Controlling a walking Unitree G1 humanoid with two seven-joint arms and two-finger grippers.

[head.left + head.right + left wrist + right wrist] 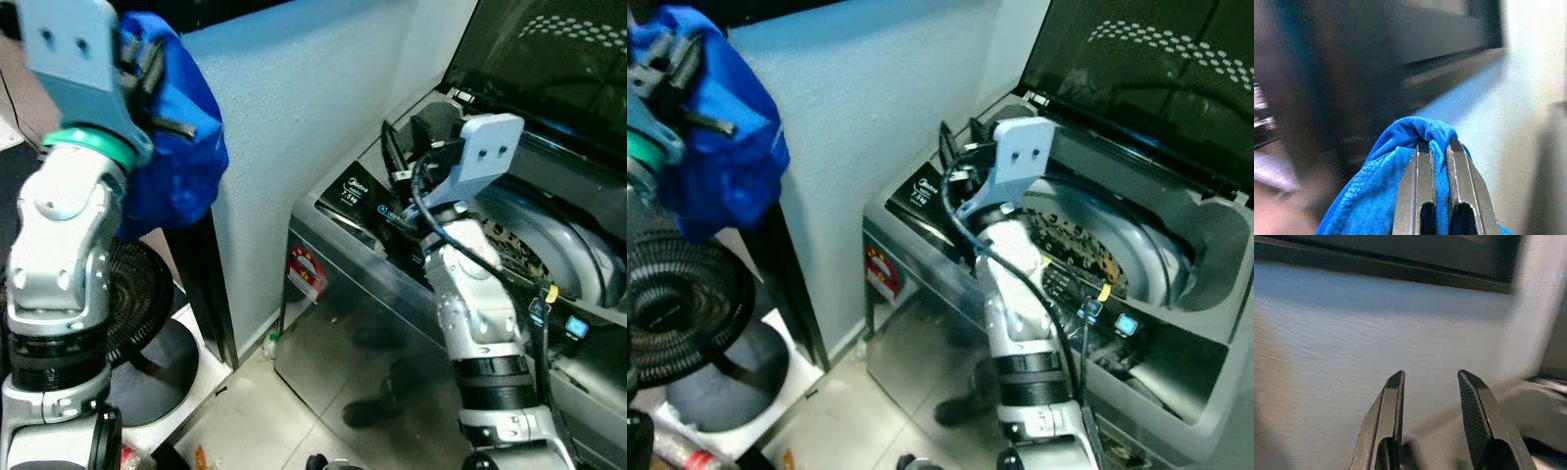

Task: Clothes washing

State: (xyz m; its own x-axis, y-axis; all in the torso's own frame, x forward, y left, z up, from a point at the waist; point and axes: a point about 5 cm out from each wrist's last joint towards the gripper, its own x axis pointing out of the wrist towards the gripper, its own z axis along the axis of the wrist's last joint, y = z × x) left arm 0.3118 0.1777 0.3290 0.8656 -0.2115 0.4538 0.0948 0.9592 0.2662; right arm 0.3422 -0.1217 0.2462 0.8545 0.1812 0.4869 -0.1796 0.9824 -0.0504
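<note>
My left gripper (1440,147) is raised high at the left, shut on a bright blue garment (176,147) that hangs bunched below it, a fold of the blue cloth (1415,132) pinched between the fingers. The top-loading washing machine (950,294) stands at the right with its dark lid (1136,78) up and its steel drum (1097,245) exposed. My right gripper (1430,379) is open and empty, held over the machine's left rear corner and facing the pale wall; its wrist (485,147) sits above the control panel.
A pale blue-white wall (294,117) juts out between the garment and the machine. A black fan (137,294) on a round base stands on the floor at lower left. Tiled floor (265,411) lies in front of the machine.
</note>
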